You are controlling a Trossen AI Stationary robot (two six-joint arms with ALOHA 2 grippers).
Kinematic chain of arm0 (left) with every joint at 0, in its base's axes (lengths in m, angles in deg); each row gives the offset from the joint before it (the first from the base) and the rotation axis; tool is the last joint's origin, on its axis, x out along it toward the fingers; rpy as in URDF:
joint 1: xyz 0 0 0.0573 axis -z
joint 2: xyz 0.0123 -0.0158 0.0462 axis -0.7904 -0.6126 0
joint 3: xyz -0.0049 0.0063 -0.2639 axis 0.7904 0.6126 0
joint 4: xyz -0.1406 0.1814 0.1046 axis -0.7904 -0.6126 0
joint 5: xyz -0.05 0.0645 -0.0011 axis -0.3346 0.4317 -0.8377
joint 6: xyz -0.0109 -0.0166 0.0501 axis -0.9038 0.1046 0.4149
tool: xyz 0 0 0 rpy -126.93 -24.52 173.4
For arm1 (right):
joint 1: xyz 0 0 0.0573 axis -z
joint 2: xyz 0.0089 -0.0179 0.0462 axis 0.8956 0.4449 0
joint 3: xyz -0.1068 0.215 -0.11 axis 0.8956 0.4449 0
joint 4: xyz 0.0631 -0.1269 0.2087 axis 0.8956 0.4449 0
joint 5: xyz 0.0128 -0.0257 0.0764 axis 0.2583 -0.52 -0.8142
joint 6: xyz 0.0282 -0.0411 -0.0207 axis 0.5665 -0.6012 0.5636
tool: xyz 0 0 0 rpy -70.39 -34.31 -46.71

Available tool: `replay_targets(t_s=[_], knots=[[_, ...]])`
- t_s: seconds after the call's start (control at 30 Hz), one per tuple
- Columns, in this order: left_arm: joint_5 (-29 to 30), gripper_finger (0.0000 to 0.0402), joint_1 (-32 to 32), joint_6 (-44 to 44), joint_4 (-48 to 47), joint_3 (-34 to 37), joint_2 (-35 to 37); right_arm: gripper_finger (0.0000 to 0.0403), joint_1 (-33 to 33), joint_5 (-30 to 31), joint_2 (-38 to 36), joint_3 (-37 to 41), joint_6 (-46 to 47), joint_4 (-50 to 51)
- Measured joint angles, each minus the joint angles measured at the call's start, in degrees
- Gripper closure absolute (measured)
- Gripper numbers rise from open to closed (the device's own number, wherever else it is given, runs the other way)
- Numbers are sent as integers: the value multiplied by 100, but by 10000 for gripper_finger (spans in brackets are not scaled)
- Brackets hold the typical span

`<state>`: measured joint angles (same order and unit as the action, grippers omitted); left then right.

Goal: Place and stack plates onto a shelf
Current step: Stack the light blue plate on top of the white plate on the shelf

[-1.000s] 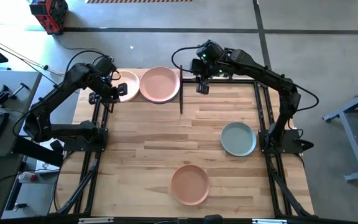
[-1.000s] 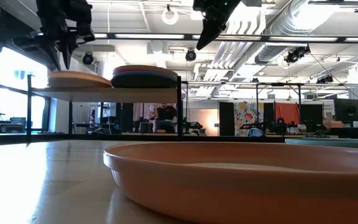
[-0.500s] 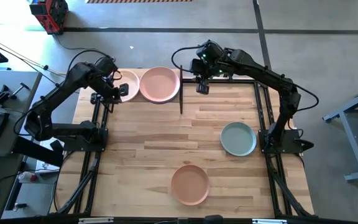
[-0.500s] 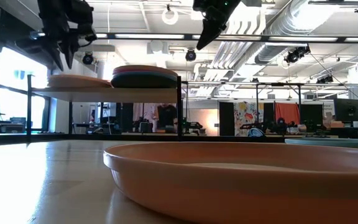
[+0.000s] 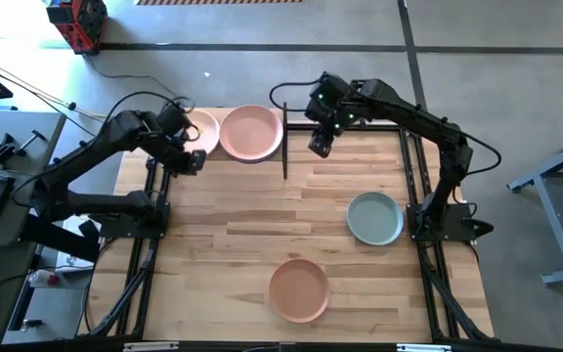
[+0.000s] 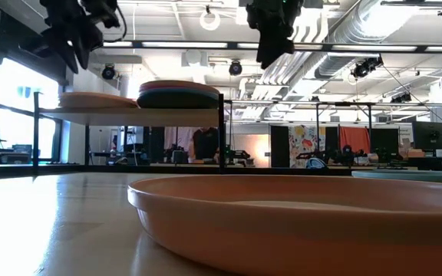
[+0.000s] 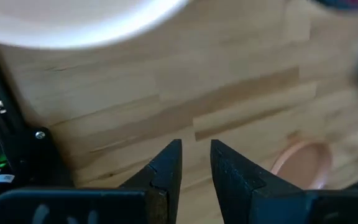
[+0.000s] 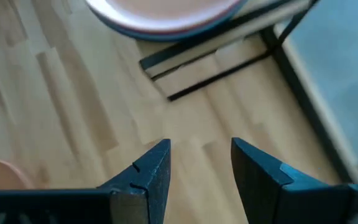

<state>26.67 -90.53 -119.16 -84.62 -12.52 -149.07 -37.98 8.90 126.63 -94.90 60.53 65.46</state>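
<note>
Light-wood shelf [image 6: 129,113] on thin black posts, far table edge: bears a lone cream plate [image 5: 199,129] beside a pink-topped stack of plates [image 5: 252,132]. Sage green plate [image 5: 374,217] and peach-orange plate [image 5: 298,289] lie on the plank tabletop [image 5: 242,230]. Left gripper [image 5: 192,159], narrowly parted, empty, beside the shelf. Right gripper [image 5: 321,145], partly open, empty, above the tabletop.

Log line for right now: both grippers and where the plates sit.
left gripper: empty, by shelf | right gripper: open, empty, beside shelf | stack on shelf, pink plate on top | table: sage green plate, peach-orange plate
</note>
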Motion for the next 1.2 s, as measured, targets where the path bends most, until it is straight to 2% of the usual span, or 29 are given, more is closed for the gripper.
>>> replay_targets(t_s=[0.33,0.87,1.2], knots=[[223,330,1335,482,2,0,0,256,-845,204,-7,302,2028,223],[304,330,2545,630,2,0,-2,256,-2515,487,0,2688,4771,-454],[483,330,3320,243,282,1,-4,256,-3099,661,2,3877,5826,-533]])
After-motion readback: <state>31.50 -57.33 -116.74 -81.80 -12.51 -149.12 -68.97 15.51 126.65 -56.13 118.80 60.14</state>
